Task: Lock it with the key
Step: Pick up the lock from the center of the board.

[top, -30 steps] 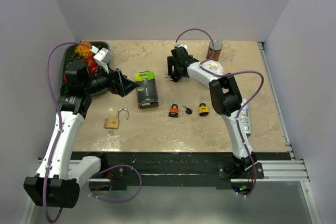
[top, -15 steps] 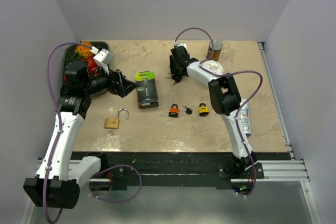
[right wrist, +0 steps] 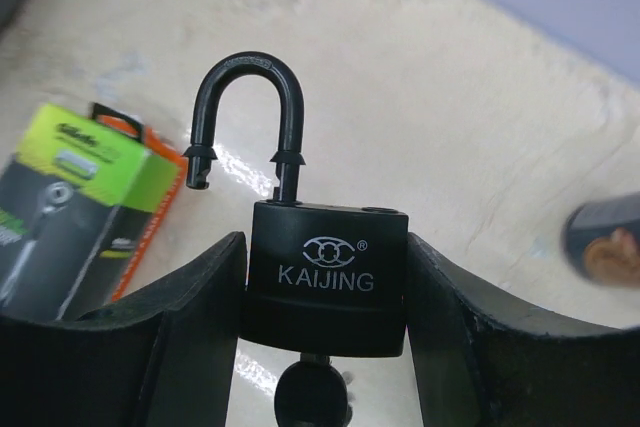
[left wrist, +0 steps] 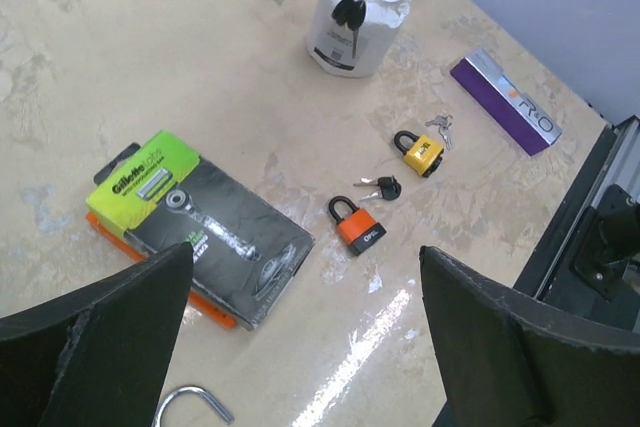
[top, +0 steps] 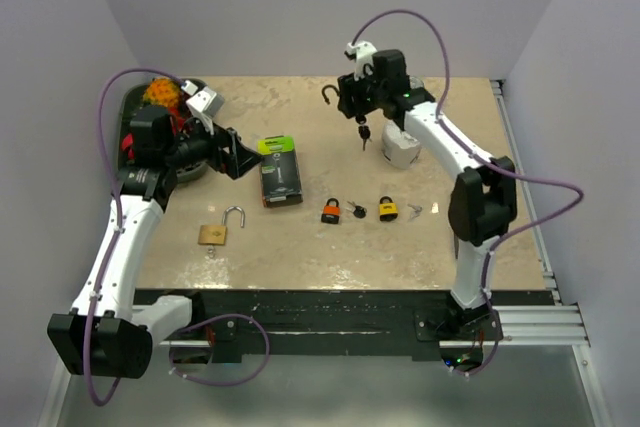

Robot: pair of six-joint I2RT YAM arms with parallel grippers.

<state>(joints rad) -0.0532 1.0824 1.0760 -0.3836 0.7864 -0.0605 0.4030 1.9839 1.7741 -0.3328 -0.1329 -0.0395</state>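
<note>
My right gripper [top: 352, 99] is shut on a black KAIJING padlock [right wrist: 328, 277] and holds it in the air above the far middle of the table. Its shackle [right wrist: 245, 112] is swung open, and a black key [right wrist: 312, 397] sticks out of its underside and shows in the top view [top: 364, 133]. My left gripper [top: 240, 154] is open and empty, hovering left of the razor pack. An orange padlock [top: 330, 211] with keys [top: 357, 210], a yellow padlock [top: 388, 209] with keys [top: 414, 208], and a brass padlock [top: 215, 233] with open shackle lie on the table.
A green and black razor pack [top: 279, 170] lies in the middle. A white wrapped roll stands under my right arm. A purple strip [left wrist: 508, 104] lies near the right edge. A dark tray with colourful items [top: 150, 107] sits at the far left.
My right arm has risen off the table, lifting the black padlock with its key into the air. My left arm has hardly moved.
</note>
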